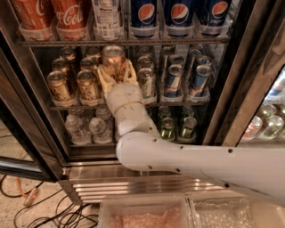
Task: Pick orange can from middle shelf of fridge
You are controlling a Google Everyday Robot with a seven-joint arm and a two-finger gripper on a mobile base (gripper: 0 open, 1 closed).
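Observation:
The fridge (pixel 133 180) stands open in front of me, with a steel grille at its base. On its middle shelf (pixel 67 107), several copper-orange cans (pixel 88 84) stand in lanes at the left. My gripper (pixel 116 71) reaches into the shelf. Its pale fingers (pixel 103 79) are closed on either side of one orange can (pixel 113 59). That can sits higher than its neighbours, close under the rack above. The white arm (pixel 187 160) runs from lower right up to the shelf.
A green-and-white can (pixel 146 82) and slim blue-and-silver cans (pixel 174 80) stand right of the gripper. Cola cans (pixel 67 18) and blue cans (pixel 178 13) fill the rack above. Water bottles (pixel 94 128) and green cans (pixel 168 128) are below. Cables (pixel 40 213) lie on the floor.

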